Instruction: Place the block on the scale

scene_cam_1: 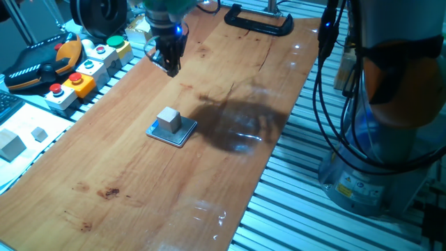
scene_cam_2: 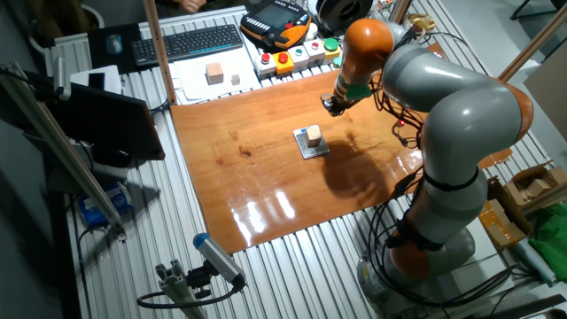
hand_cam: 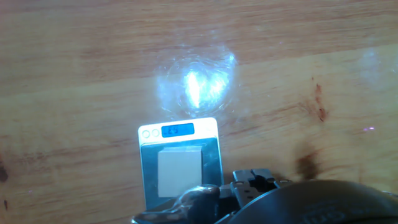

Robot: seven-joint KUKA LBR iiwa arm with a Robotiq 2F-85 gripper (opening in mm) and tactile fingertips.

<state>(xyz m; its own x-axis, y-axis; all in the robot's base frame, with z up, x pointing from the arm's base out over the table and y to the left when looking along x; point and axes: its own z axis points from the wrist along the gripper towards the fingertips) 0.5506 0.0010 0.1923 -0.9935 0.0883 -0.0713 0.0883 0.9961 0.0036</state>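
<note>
The block (scene_cam_1: 168, 119) is a small pale wooden cube resting on the scale (scene_cam_1: 182, 133), a thin square plate on the wooden table. Both also show in the other fixed view, the block (scene_cam_2: 313, 135) on the scale (scene_cam_2: 311, 150). In the hand view the block (hand_cam: 180, 171) sits centred on the scale (hand_cam: 210, 155), below its lit blue display. My gripper (scene_cam_1: 169, 64) hangs above the table behind the scale, apart from the block, closed and empty. It also shows in the other fixed view (scene_cam_2: 334, 106) and at the bottom edge of the hand view (hand_cam: 227, 194).
Coloured push-button boxes (scene_cam_1: 83, 66) line the table's left edge beside an orange-black pendant (scene_cam_1: 42, 63). A black clamp (scene_cam_1: 258, 24) lies at the far end. One larger and one smaller pale wooden block (scene_cam_1: 10, 145) sit off the board at left. Slatted aluminium (scene_cam_1: 313, 174) borders the right side.
</note>
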